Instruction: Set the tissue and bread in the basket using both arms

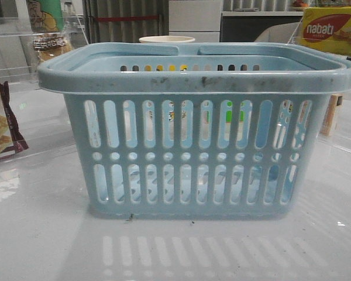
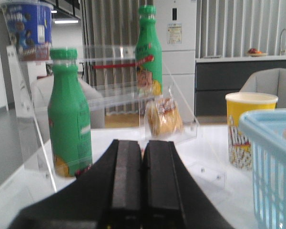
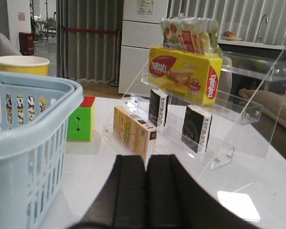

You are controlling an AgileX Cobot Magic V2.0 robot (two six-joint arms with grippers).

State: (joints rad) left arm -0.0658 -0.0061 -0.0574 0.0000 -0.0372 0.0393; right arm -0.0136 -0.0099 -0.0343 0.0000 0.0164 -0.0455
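Observation:
The light blue basket point(image 1: 193, 140) fills the middle of the front view; no arm shows there. Its rim also shows in the left wrist view point(image 2: 271, 143) and the right wrist view point(image 3: 28, 124). The bread point(image 2: 164, 117), golden in a clear wrapper, stands on a clear acrylic shelf beyond my left gripper point(image 2: 144, 143), which is shut and empty. It also shows at the far left in the front view point(image 1: 50, 44). Two black tissue packs point(image 3: 196, 129) with white striped labels stand on a clear acrylic rack beyond my right gripper point(image 3: 146, 157), which is shut and empty.
Two green bottles point(image 2: 69, 124) stand on the left shelf, and a yellow cup point(image 2: 250, 129) stands by the basket. The right rack holds a nabati box point(image 3: 186, 74) and a tan box point(image 3: 133, 133); a colour cube point(image 3: 81, 119) is beside it. A cracker bag point(image 1: 3, 126) lies at the left.

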